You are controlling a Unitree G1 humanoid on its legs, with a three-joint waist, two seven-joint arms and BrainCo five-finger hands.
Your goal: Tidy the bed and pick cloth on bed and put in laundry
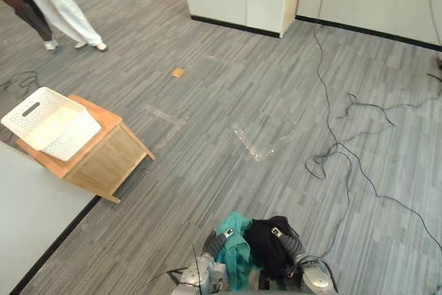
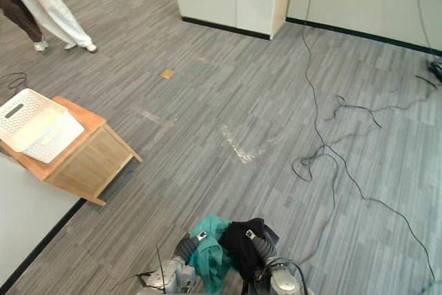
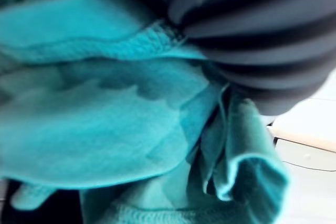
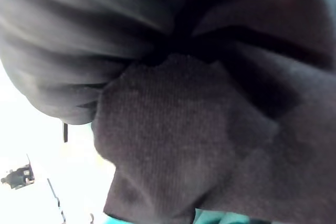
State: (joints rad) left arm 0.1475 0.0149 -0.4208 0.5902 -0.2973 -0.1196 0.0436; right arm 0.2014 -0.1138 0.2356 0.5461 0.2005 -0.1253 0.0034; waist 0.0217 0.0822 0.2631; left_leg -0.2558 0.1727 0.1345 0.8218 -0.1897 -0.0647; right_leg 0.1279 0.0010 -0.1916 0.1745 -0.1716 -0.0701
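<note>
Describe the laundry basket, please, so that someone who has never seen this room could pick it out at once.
On the grey carpeted floor, look to the left side for a low wooden cabinet. The basket rests on its top. It is the only white plastic thing with slotted walls and a handle slot in its rim.

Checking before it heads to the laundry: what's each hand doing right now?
Left hand: buried in the teal cloth, closed on it.
Right hand: buried in the black cloth, closed on it.
</note>
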